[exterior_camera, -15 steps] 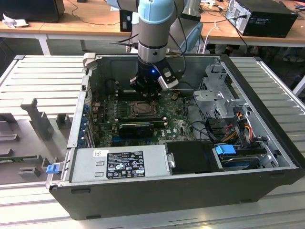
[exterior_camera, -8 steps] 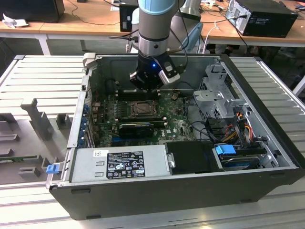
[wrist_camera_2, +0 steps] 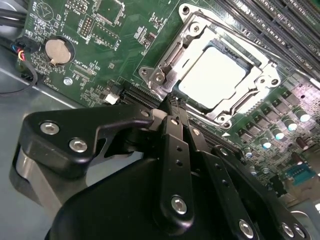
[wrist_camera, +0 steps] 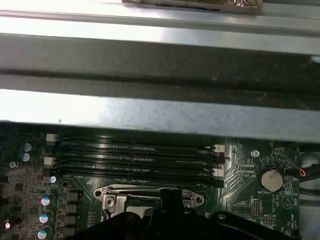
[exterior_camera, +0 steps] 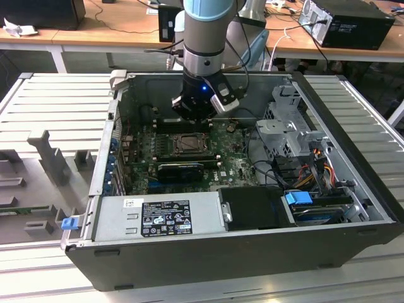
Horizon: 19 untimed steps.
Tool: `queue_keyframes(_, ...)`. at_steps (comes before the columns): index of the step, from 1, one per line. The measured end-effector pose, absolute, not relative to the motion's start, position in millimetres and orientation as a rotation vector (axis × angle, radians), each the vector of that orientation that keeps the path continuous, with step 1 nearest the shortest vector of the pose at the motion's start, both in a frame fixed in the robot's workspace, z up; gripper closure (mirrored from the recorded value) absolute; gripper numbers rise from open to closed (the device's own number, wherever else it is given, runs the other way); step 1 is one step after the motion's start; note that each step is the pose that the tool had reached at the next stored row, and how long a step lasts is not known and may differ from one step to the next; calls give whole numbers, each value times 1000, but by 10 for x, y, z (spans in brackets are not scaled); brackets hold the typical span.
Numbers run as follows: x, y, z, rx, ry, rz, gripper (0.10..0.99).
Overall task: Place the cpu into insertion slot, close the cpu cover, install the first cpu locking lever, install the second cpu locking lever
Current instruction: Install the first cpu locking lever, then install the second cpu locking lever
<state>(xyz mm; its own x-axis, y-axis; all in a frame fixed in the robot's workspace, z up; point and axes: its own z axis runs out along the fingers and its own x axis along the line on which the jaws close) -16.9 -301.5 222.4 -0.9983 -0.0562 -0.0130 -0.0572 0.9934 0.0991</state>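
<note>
One gripper (wrist_camera_2: 172,102), fingers pinched narrow and empty, sits at the cpu cover's (wrist_camera_2: 192,35) seven o'clock corner; I fear scraping the cpu (wrist_camera_2: 212,75).

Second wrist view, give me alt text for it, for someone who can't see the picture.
The gripper, fingers together and holding nothing, hangs just beside the insertion slot, where the cpu lies under the closed cpu cover. Green motherboard surrounds it, with a round coin battery off to one side.

Ribbed metal table (exterior_camera: 57,101) carries open computer case (exterior_camera: 208,252).
</note>
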Motion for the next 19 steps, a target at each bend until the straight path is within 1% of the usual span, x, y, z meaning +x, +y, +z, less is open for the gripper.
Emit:
queue_keyframes(6, -170, -3048, 2224, -89, 3126, 156, 980)
queue_keyframes(15, -169, -3236, 2222, -89, 3126, 156, 980)
queue_keyframes(19, -169, -3252, 2378, -89, 3127, 153, 980)
